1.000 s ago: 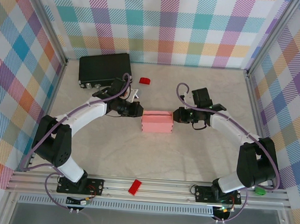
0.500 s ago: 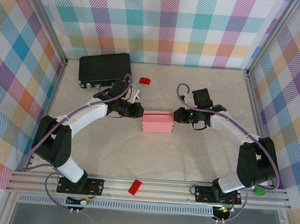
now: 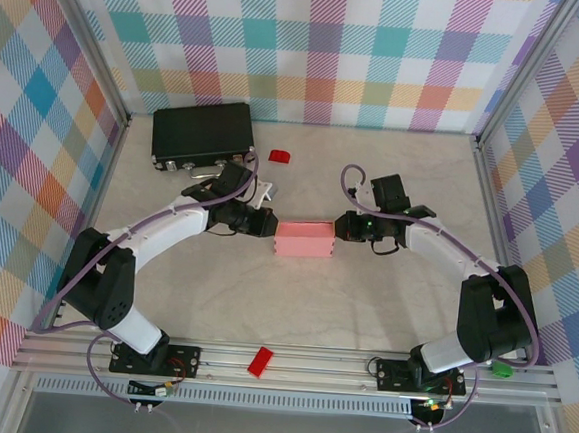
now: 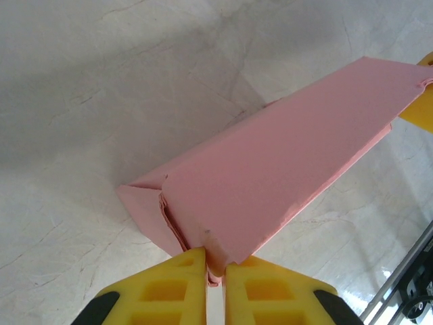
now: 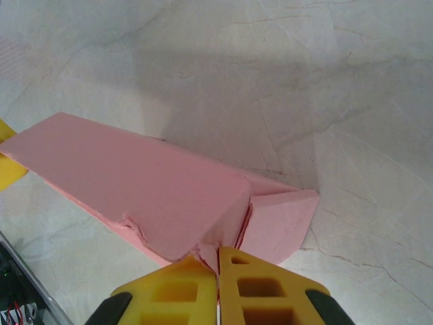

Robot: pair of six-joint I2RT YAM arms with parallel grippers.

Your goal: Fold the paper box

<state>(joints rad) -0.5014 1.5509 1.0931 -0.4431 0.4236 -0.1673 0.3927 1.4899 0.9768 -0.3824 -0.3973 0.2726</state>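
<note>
Pinching with the left gripper [image 4: 215,261], yellow fingers [image 4: 169,291] closed on the thin end edge of the paper box [image 4: 284,162]. Likewise at the far end from there: clamping with the right gripper [image 5: 216,256], jaws shut on the opposite end seam. Holding the pale pink box stretched between the two grips, on or just above the table [image 3: 362,313]; cannot tell which. Just beside each grip, a triangular end flap [image 5: 284,217] jutting out.

Judged as late shaping: body formed, ends not yet tucked. Next, probably calls for freeing one end and pushing its flap inward while bracing the other, gently, to spare the thin card.
</note>
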